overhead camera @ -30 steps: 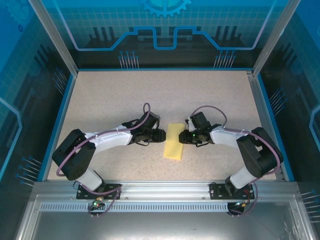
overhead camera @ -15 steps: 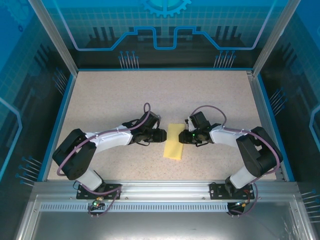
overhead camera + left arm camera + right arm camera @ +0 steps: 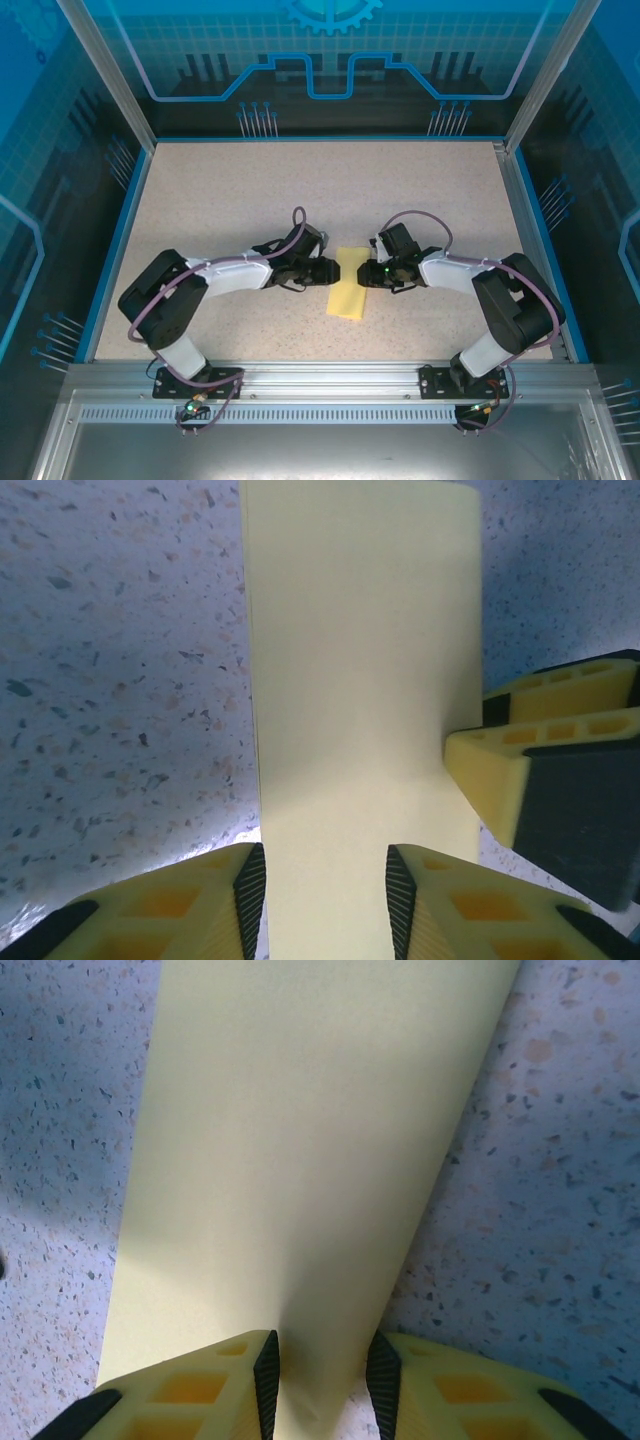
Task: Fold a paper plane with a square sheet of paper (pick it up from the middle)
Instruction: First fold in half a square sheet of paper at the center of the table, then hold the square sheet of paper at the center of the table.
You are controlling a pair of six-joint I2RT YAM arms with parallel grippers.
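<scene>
speckled beige table [image 3: 330, 190], blue rim around it, glassy blue walls with circuit-style graphics [image 3: 320, 60], silver slotted rail [image 3: 320, 412] up front

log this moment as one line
paper: folded, on table | left claw: astride near edge | right claw: astride opposite edge

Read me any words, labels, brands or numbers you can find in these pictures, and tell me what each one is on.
None: no readable text anywhere.
The yellow paper is plain and blank.
The table is bare speckle, with no markings.
The blue wall panels carry only line and gear graphics, no letters.
The left gripper and right gripper show no visible labels.
</scene>
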